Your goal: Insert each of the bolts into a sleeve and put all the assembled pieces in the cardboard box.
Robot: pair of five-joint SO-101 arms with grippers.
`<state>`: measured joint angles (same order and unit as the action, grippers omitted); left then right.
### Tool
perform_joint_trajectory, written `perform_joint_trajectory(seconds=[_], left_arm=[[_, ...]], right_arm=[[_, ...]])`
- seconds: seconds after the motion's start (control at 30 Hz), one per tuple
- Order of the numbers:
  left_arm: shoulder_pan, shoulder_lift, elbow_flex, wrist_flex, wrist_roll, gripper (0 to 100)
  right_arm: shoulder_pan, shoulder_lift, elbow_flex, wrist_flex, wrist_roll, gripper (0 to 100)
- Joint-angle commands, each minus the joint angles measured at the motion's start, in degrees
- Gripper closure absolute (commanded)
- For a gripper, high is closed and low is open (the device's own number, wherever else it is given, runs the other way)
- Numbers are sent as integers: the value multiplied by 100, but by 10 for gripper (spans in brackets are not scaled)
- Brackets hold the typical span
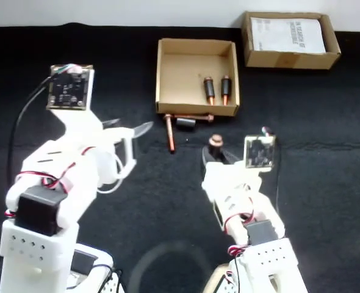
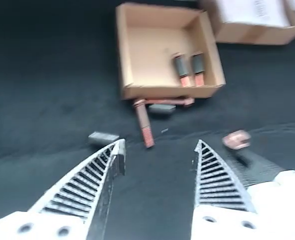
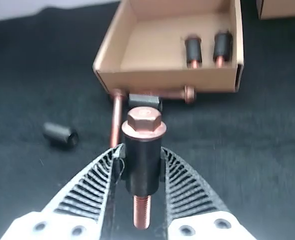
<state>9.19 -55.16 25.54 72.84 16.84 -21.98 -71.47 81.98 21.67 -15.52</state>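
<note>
The right gripper (image 3: pixel 141 149) pinches an assembled piece (image 3: pixel 142 170) by its dark sleeve, bolt head up and threaded tip poking out below, well above the black cloth (image 1: pixel 326 152) in front of the cardboard box (image 1: pixel 195 110). The left gripper (image 2: pixel 160 143) hangs with its fingers spread wide, holding nothing. Inside the box two finished pieces (image 3: pixel 192 49) lie side by side. From above, a loose bolt (image 1: pixel 169 134) lies just before the box, a second bolt (image 1: pixel 198 117) lies along its front wall, and a short sleeve (image 1: pixel 185 122) lies beside them. The right wrist view adds a stray sleeve (image 3: pixel 61 135), off to one side of the box.
</note>
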Motion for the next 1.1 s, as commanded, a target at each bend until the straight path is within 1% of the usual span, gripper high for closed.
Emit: perform_joint_trajectory(seconds=[0.0,0.2,0.53,0.8,1.0,1.07], left_arm=[[-374,-84,-84,352,-97,776],[-549,-110,549,440,-97,776],[-901,-84,1587,352,-97,775],[-1508,-110,2369,-633,-97,776],[-1569,-84,2440,-897,-88,774],[-1569,-84,2589,-1108,-88,775]], right_arm=[[57,40,-884,365,-62,991],[57,1253,-2176,831,-62,991],[57,3749,-4901,1314,-62,991],[57,5376,-6905,2105,-62,991],[57,6598,-8462,2967,-62,991],[75,7020,-8998,3248,-62,991]])
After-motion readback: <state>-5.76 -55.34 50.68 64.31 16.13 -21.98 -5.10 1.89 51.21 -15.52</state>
